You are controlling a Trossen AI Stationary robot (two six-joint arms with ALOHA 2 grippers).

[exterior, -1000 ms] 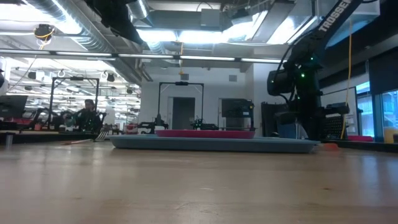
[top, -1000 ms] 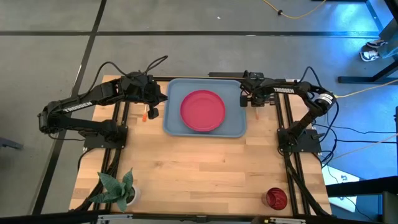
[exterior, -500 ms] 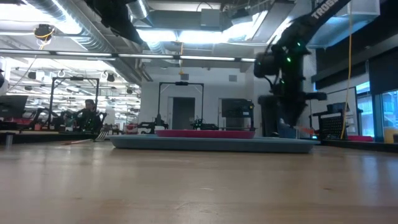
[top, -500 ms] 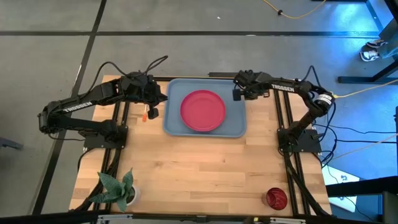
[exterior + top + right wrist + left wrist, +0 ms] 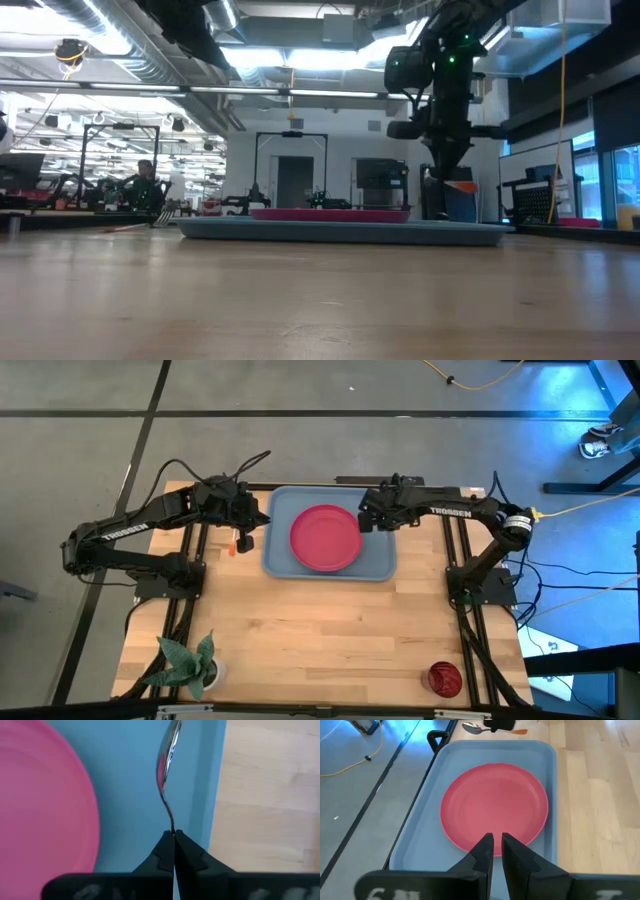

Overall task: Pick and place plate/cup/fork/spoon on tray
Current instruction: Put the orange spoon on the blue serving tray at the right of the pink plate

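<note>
The pinkish-red plate (image 5: 326,538) lies on the light-blue tray (image 5: 380,565) at the table's far middle. My right gripper (image 5: 368,520) hangs above the tray's right strip, beside the plate, shut on the spoon (image 5: 167,760). The spoon's silver bowl (image 5: 472,727) and orange handle (image 5: 520,731) stick out either side of the fingers. My left gripper (image 5: 496,840) is raised at the tray's left edge, empty, with a narrow gap between its fingers. The fork (image 5: 238,544) lies on the table left of the tray. The dark-red cup (image 5: 444,679) stands at the near right corner. My right gripper pinches the spoon at its thin neck (image 5: 171,822), where the bowl's stem meets the handle, between its two fingertips. The fingers point down and lie across the spoon. The spoon hangs about level, clear of the tray; its handle (image 5: 460,186) shows beside the fingers.
A white pot with a green plant (image 5: 190,665) stands at the near left corner. Bare wood lies between the tray and the near edge. The dark arm frames run along the table's left and right sides.
My right gripper has risen from the table right of the tray and gone toward the table's left. It now hangs over the tray's right strip. The spoon has come up off the table with it and hangs clear.
</note>
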